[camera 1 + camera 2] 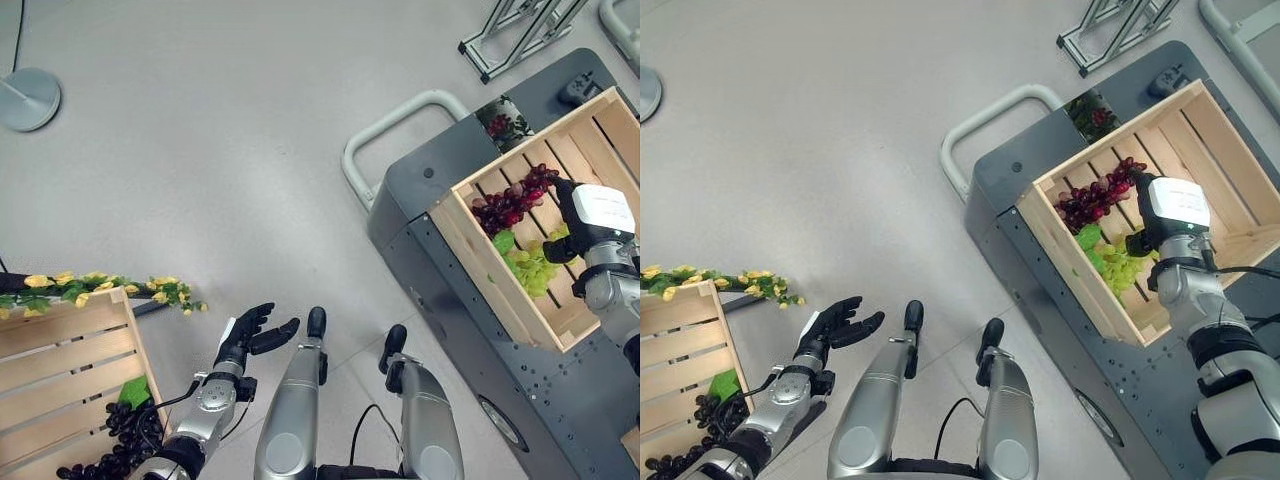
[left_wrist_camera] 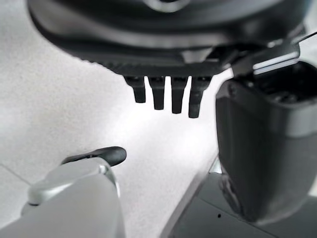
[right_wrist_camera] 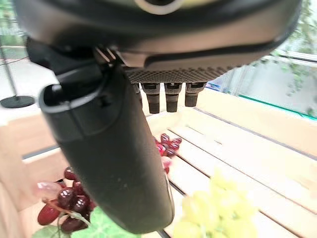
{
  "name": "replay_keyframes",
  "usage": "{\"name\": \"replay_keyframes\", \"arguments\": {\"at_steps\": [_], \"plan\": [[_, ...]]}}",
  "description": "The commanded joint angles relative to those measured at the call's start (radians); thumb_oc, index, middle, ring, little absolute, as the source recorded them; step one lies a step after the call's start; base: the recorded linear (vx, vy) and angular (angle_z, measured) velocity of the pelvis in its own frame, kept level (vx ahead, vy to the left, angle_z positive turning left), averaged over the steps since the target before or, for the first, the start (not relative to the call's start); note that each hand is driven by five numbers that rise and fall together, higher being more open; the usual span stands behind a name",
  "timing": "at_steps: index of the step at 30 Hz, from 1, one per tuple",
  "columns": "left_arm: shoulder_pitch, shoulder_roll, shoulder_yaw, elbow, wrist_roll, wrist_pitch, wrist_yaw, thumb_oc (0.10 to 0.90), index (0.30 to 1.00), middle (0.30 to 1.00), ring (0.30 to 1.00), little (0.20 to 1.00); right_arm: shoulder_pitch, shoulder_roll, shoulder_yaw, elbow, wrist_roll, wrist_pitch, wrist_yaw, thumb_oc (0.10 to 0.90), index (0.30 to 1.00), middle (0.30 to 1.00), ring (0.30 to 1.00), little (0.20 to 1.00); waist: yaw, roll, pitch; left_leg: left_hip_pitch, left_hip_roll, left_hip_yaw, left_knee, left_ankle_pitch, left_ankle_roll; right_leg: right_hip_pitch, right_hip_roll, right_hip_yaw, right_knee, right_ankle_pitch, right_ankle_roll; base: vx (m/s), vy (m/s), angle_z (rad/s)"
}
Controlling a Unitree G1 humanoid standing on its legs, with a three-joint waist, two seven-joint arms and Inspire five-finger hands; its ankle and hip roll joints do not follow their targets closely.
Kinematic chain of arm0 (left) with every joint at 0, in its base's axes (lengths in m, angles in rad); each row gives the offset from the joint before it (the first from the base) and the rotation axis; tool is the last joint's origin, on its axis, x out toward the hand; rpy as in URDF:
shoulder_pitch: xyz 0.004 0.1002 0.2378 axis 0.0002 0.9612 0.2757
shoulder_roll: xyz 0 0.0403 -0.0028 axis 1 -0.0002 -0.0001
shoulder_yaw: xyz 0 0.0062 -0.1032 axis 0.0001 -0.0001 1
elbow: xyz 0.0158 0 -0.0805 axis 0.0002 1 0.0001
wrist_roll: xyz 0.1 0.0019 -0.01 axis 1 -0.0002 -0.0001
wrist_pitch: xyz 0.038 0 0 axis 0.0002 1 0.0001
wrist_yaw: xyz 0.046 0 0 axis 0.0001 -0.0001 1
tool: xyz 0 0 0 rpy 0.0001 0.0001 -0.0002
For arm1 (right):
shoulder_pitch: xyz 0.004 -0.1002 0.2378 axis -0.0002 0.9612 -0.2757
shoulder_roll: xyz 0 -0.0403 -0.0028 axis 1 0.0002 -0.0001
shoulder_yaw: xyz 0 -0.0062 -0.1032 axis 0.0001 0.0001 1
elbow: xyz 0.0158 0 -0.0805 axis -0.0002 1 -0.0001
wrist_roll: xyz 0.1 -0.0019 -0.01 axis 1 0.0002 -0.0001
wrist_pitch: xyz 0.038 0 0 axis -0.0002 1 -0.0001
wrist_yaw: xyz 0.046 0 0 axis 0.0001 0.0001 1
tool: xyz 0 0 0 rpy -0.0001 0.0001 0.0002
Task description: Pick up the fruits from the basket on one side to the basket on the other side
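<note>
Left hand (image 1: 250,335), fingers spread and empty, hovers beside the left crate (image 1: 60,360). Right hand (image 1: 590,215) hangs relaxed (holding nothing) over red grapes (image 1: 512,200) in the right crate (image 1: 480,255); a loose grasp might shed berries.

Wooden crate (image 1: 500,270) atop grey cart (image 1: 420,190)

A dark grey cart (image 1: 440,180) with a pale looped push handle (image 1: 395,120) stands on the grey floor (image 1: 200,150). A round grey stand base (image 1: 28,98) sits on the floor at the far left. A metal frame (image 1: 520,30) lies on the floor beyond the cart. A garland of yellow flowers and green leaves (image 1: 110,287) lies at the left.
</note>
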Motion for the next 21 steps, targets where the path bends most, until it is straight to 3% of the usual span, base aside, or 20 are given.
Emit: {"name": "replay_keyframes", "arguments": {"at_steps": [1, 14, 21], "plan": [[0.033, -0.008, 0.006, -0.082, -0.019, -0.060, 0.002, 0.800, 0.900, 0.900, 0.900, 0.900, -0.072, -0.107, -0.077, 0.005, -0.002, 0.002, -0.049, 0.800, 0.900, 0.900, 0.900, 0.900, 0.001, 0.028, -0.006, -0.013, -0.006, 0.011, 0.148, -0.096, 0.009, 0.021, 0.026, 0.005, 0.051, 0.033, -0.038, 0.00, 0.000, 0.00], [0.034, -0.005, -0.035, -0.139, -0.061, -0.066, 0.009, 0.800, 0.900, 0.900, 0.900, 0.900, -0.252, -0.154, 0.076, -0.045, -0.122, 0.038, -0.028, 0.800, 0.900, 0.900, 0.900, 0.900, 0.014, 0.050, -0.005, -0.078, -0.019, 0.002, 0.162, -0.086, 0.013, -0.058, 0.023, -0.002, 0.108, 0.014, -0.052, 0.01, 0.002, -0.01], [0.037, 0.002, -0.040, -0.147, -0.085, -0.073, 0.003, 0.800, 0.900, 0.900, 0.900, 0.900, -0.400, -0.158, 0.218, -0.039, -0.219, 0.073, 0.084, 0.800, 0.900, 0.900, 0.900, 0.900, 0.032, 0.064, -0.005, -0.097, -0.029, -0.002, 0.142, -0.071, 0.015, -0.089, 0.020, -0.008, 0.122, 0.008, -0.052, 0.00, 0.004, 0.02]]}}
